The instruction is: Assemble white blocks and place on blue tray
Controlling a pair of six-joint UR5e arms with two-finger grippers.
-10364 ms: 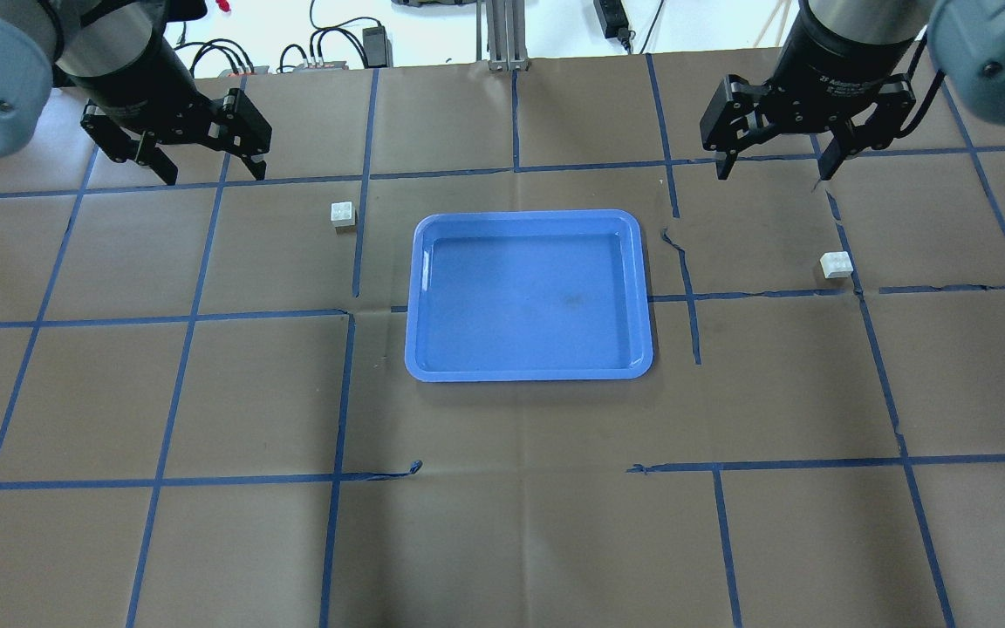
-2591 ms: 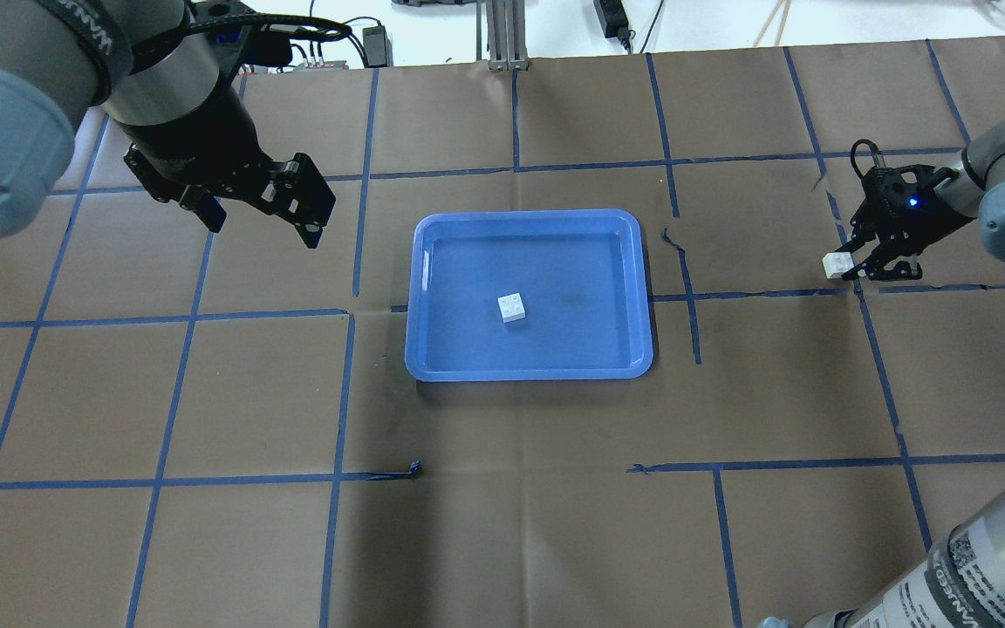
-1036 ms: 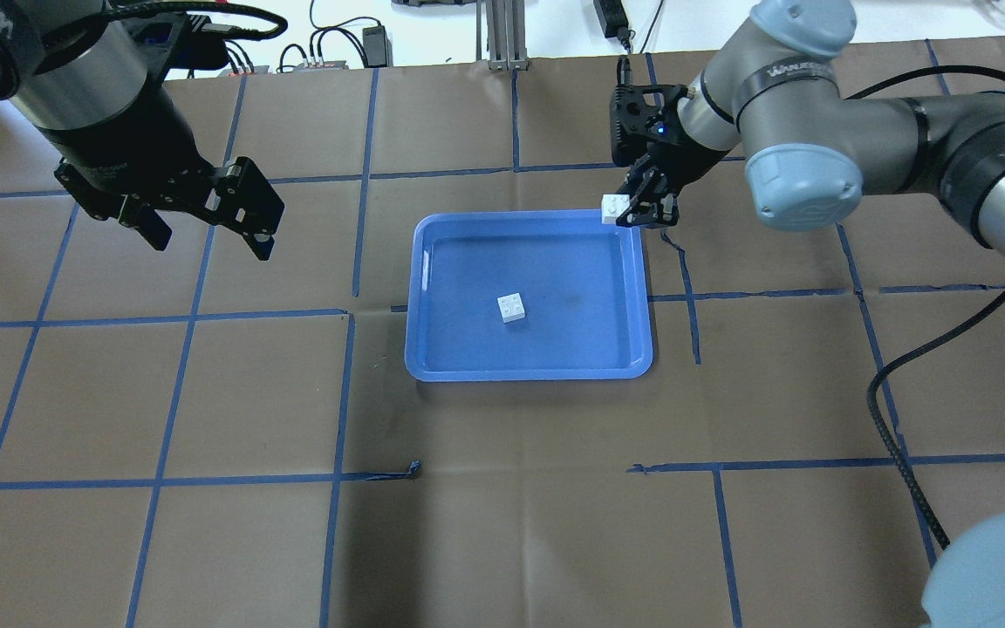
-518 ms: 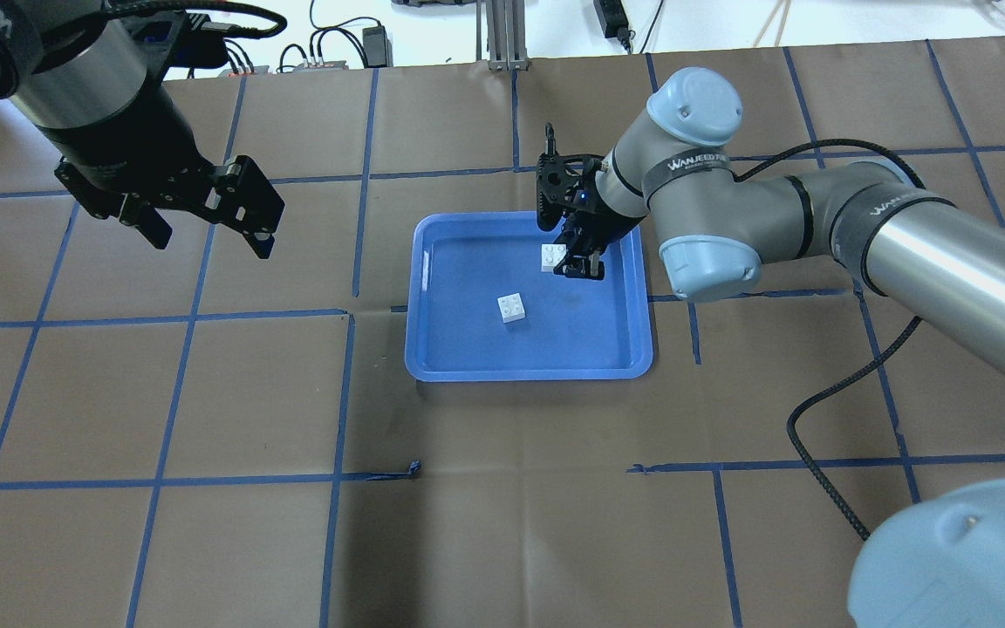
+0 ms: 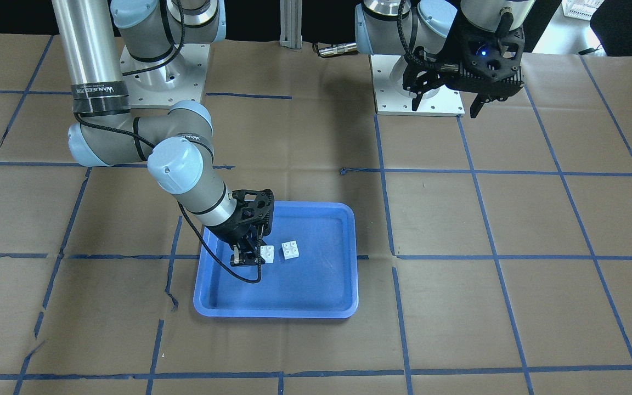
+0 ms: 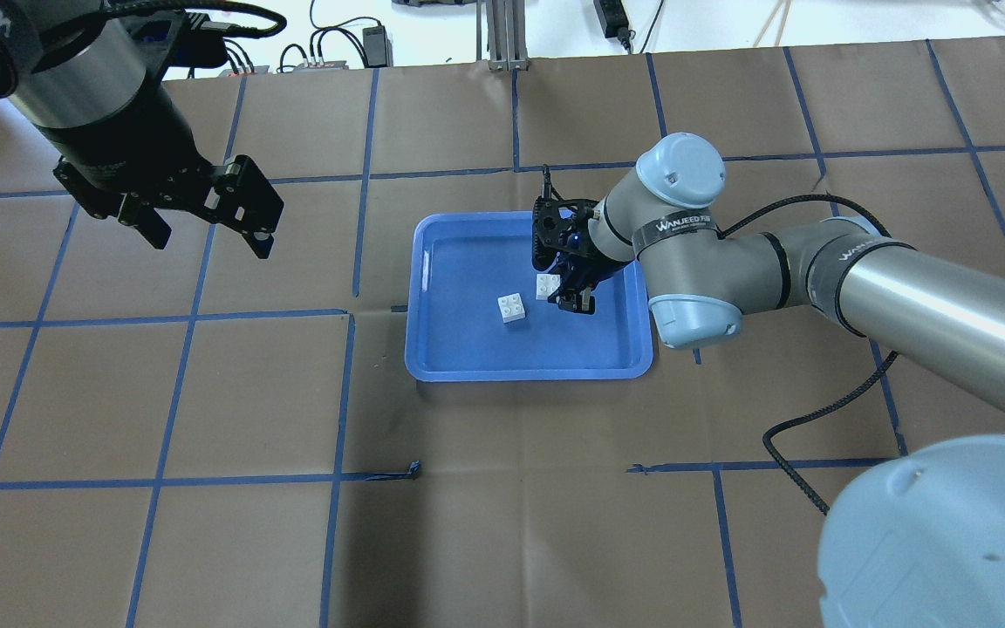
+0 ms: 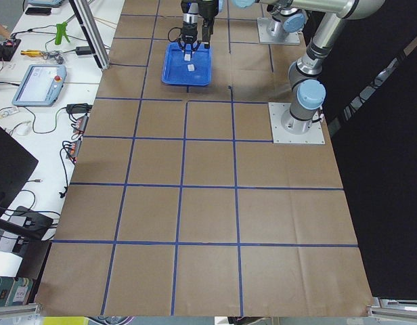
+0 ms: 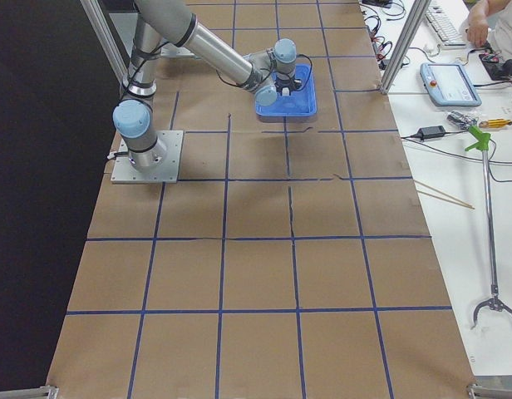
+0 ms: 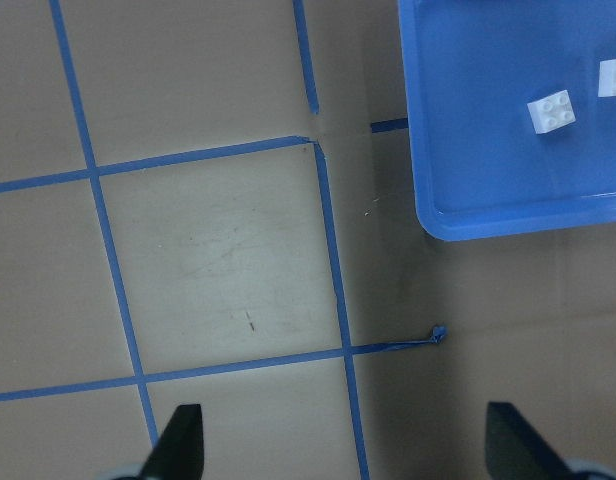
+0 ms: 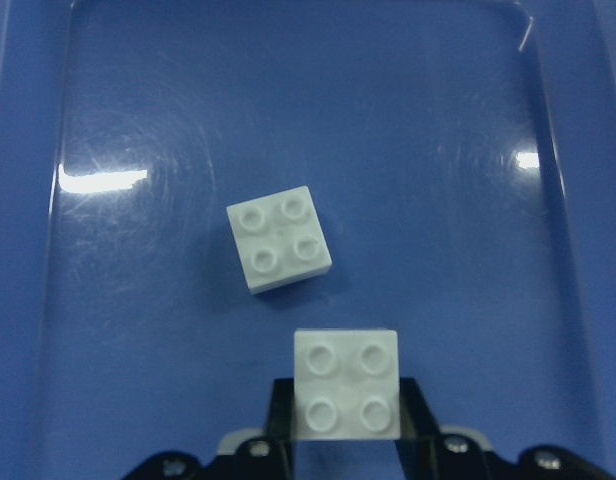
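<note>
Over the blue tray (image 6: 420, 353), your right claw (image 6: 562, 292) clenched one white block (image 10: 346, 384) just beside the other block (image 10: 279, 238), which lay studs-up on the tray. Placing it beside the other seemed in hand; next you'd need to set it down and let go. Your left claw (image 6: 210, 237) hung released.

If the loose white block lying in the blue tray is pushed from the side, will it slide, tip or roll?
The loose block looks rigid plastic and low, sitting flat, so tipping or rolling seems unlikely. The blue tray floor shows glossy reflections, so it will probably slide easily.
</note>
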